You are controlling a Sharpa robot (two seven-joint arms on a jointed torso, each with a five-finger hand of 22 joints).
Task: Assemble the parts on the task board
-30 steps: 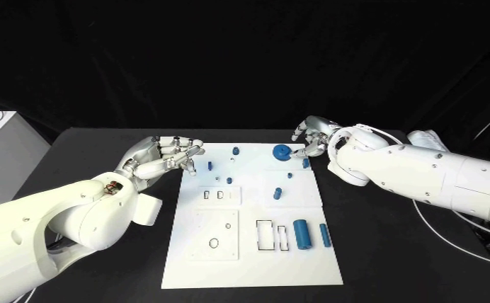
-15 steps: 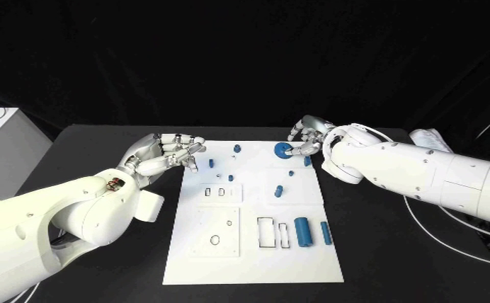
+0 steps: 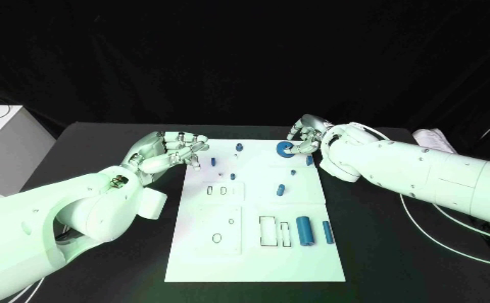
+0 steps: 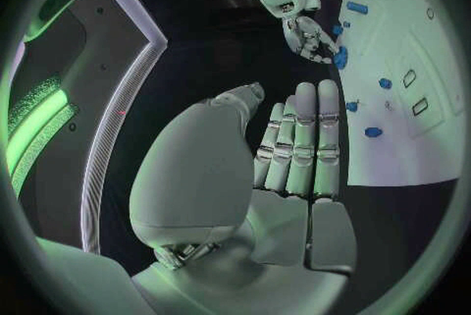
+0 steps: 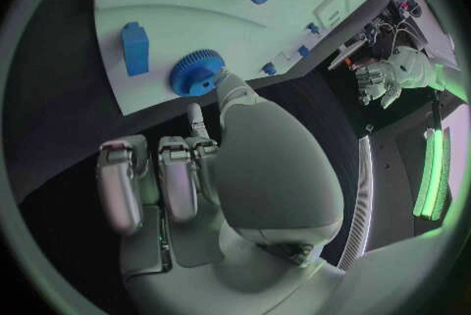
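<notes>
The white task board (image 3: pixel 255 260) lies in the middle of the table. A blue gear (image 3: pixel 284 149) sits at its far edge. My right hand (image 3: pixel 306 135) is over it, thumb and one finger against the gear's rim (image 5: pixel 195 78), the other fingers curled back. Small blue parts (image 3: pixel 233 176) are scattered on the far half. Two blue cylinders (image 3: pixel 305 229) lie near the right edge. My left hand (image 3: pixel 168 151) hovers at the board's far left corner. Its fingers (image 4: pixel 294 142) are straight, side by side, and hold nothing.
Rectangular slots (image 3: pixel 274 231) and an oval hole (image 3: pixel 217 236) are cut into the near half of the board. A white box (image 3: pixel 8 115) stands at the table's left edge. White cables (image 3: pixel 434 136) trail along the right side.
The whole picture has shifted slightly with the camera. My right hand has edged a little closer onto the gear. The left hand keeps its place.
</notes>
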